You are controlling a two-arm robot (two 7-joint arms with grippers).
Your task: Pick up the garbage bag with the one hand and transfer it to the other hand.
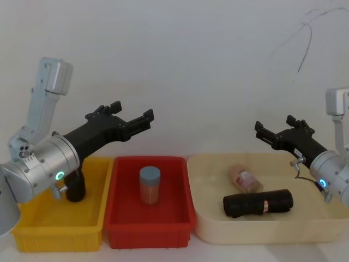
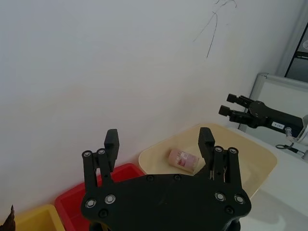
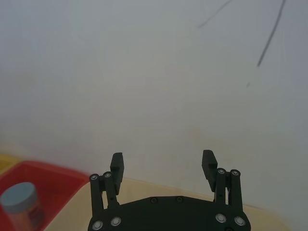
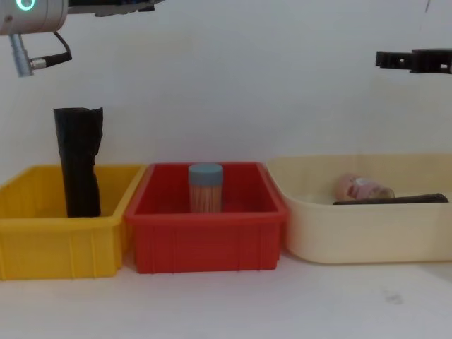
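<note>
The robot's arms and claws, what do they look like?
Both arms are shiny silver-grey tubes with a small glowing teal ring near the wrist. The left gripper and right gripper are black, each with two flat-tipped fingers and little silver screws. A thin cable with a metal plug hangs by each wrist.

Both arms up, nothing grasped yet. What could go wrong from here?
1. Wrong pick: a plain black roll stands in the yellow bin under the open left gripper, while the labelled garbage bag lies in the cream tub.
2. The pink jar lies close behind the bag; the open right gripper could knock it on descent.
3. The bag looks soft and may sag at handover.
</note>
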